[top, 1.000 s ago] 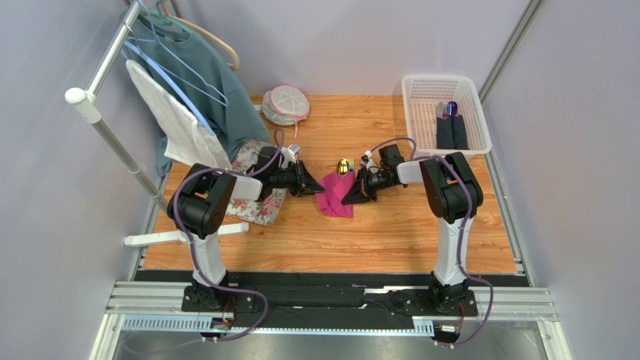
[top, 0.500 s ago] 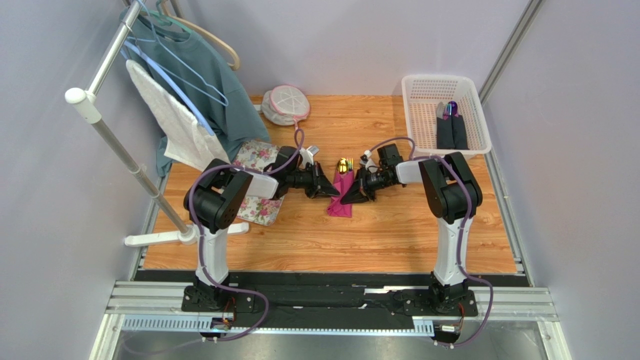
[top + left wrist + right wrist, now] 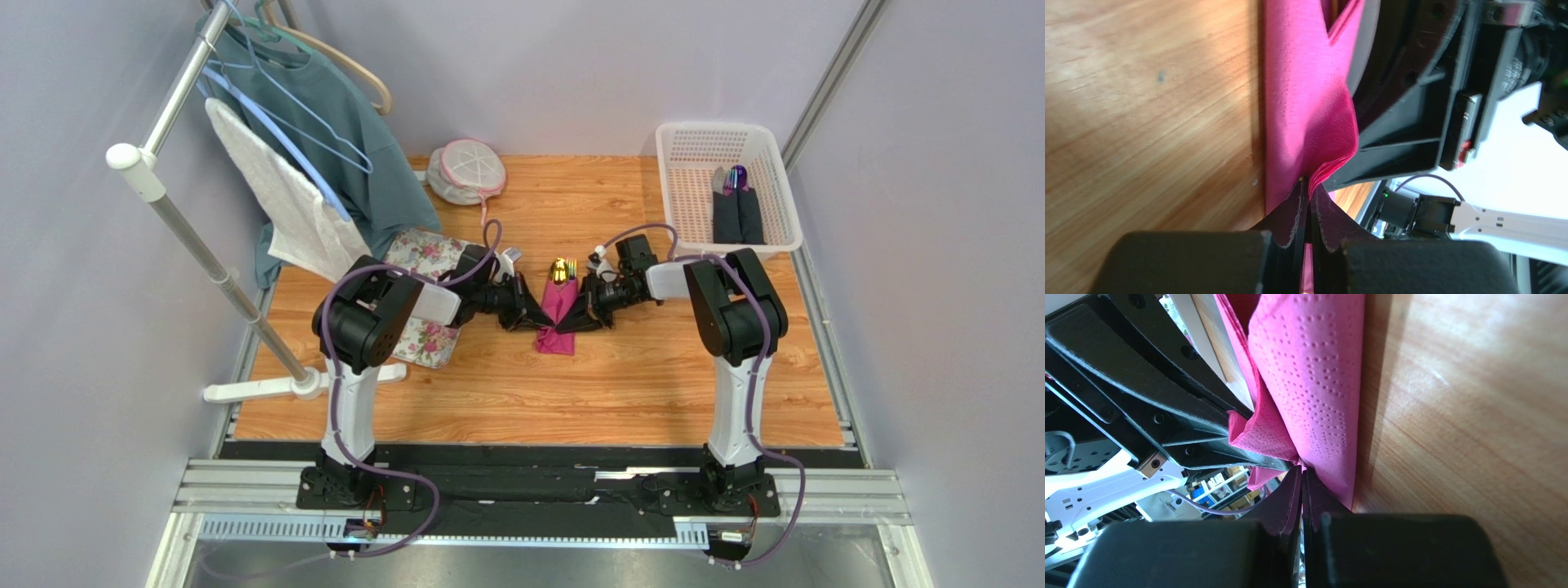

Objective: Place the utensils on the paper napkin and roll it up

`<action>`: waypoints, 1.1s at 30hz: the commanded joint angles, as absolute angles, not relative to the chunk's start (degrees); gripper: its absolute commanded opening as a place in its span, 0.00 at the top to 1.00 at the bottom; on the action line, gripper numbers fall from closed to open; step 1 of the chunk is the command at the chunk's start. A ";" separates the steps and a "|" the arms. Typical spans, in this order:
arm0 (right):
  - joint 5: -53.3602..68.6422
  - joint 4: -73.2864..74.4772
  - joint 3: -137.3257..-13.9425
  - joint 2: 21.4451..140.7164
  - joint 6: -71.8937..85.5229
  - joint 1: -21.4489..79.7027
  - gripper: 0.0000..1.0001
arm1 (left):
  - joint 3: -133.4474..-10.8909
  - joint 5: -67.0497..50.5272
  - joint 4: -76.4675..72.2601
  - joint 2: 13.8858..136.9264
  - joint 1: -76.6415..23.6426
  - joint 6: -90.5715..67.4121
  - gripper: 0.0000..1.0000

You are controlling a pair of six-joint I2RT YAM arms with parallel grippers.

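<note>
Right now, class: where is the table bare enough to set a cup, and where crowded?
Free: the bare table between the paper napkin and the near edge; also the far strip between mesh pouch and white basket. Crowded: the middle, where left gripper and right gripper pinch the napkin.

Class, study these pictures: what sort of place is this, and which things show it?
Probably a robot test cell: left arm and right arm bolted to a metal rail, plain grey walls, and staged props like a clothes rack and white basket.
</note>
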State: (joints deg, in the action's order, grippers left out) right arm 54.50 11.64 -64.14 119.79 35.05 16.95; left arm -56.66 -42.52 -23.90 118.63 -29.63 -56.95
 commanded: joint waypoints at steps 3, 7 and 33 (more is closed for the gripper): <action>47.01 12.75 -63.72 116.73 34.36 17.75 0.92 | -60.20 -38.94 -12.32 119.71 -29.71 -51.34 0.98; 49.57 10.55 -62.41 113.03 36.81 17.14 0.88 | -60.73 -38.85 -10.99 120.15 -29.62 -51.15 1.00; 42.98 12.22 -59.59 116.72 34.72 17.40 0.97 | -59.06 -46.93 -28.56 116.54 -31.46 -61.78 1.00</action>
State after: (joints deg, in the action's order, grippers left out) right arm 49.01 11.09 -59.22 114.24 37.47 16.60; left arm -59.29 -43.86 -21.23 118.74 -30.00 -57.58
